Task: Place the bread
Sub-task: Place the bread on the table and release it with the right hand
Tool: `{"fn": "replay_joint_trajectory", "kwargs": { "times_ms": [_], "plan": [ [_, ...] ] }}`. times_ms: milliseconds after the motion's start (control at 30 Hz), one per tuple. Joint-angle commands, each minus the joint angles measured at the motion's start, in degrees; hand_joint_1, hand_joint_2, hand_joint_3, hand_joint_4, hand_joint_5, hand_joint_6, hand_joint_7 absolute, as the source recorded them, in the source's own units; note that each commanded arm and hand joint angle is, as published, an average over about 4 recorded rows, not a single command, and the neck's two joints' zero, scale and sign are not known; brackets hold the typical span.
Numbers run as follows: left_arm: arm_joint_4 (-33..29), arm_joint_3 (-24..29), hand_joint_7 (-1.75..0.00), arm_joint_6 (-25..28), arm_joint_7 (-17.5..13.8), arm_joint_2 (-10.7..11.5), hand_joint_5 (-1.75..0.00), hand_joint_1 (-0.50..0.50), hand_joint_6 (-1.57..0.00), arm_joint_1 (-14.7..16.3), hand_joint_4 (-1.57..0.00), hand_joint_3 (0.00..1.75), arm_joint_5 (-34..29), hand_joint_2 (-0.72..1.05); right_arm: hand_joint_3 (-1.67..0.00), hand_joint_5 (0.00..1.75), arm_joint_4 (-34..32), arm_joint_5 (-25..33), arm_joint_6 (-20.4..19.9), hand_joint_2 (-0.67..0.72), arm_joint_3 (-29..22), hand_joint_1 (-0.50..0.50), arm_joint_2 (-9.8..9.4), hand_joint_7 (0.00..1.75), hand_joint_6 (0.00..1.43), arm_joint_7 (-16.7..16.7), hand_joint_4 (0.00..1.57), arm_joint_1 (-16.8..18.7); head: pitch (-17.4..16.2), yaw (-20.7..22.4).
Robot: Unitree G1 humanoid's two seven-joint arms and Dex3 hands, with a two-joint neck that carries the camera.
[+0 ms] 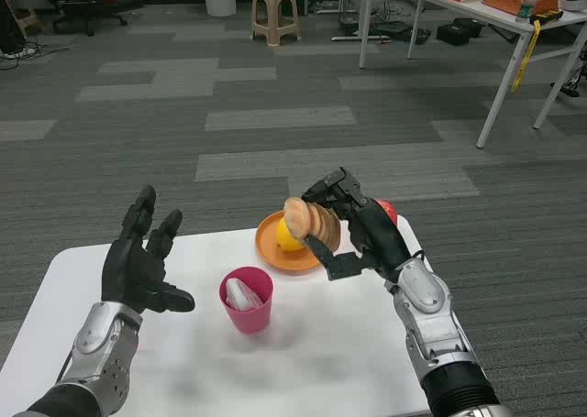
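A tan ridged piece of bread (310, 224) is held in my right hand (353, 226), just above the right side of an orange plate (275, 254). A yellow fruit (288, 237) lies on that plate, partly behind the bread. My left hand (140, 263) hovers over the left part of the white table (183, 362), fingers spread, holding nothing.
A pink cup (247, 300) with a white object inside stands in front of the plate. Something red (386, 210) shows behind my right hand. The far table edge runs just behind the plate. Beyond are grey carpet, a stool (276, 12) and another white table (477, 18).
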Motion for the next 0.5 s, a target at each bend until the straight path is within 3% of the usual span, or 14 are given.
{"fn": "replay_joint_trajectory", "kwargs": {
  "times_ms": [33, 500],
  "plan": [
    [-1.3, 0.7, 0.00, -1.1, 0.1, 0.1, -0.41, 0.50, 0.00, 1.3, 0.00, 0.09, 0.4, -0.46, -1.35, 1.26, -2.2, 0.9, 0.2, -0.58, 2.2, -0.17, 0.35, 1.54, 0.30, -0.8, 0.14, 0.9, 0.8, 0.2],
    [-1.3, 0.7, 0.00, -1.1, 0.1, 0.1, -0.41, 0.50, 0.00, 1.3, 0.00, 0.09, 0.5, -0.46, -1.35, 1.26, -2.2, 0.9, 0.2, -0.54, 2.2, -0.17, 0.17, 1.54, 0.29, -0.8, 0.14, 0.9, 0.4, 0.0]
  ]
}}
